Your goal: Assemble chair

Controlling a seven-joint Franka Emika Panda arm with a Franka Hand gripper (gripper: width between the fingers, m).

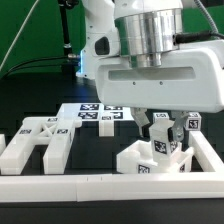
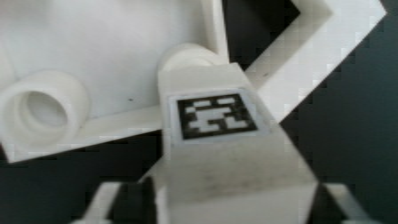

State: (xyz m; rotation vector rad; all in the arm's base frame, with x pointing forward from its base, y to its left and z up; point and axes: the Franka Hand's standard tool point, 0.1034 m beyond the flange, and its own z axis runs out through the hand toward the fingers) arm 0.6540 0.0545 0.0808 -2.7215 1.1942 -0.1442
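White chair block (image 2: 214, 150) held by gripper (image 1: 166, 135)
Jaws closed on it just above the white seat part; long axis seemingly upright, coded tag (image 2: 214, 115) facing the wrist camera.

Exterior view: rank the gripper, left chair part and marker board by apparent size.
1. gripper, though it is nearest the camera
2. left chair part
3. marker board, partly hidden, so this rank is unsure

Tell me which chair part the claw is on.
The narrow tagged post held in the claw, at the exterior view's right; the wide forked part at that view's left lies flat, untouched.
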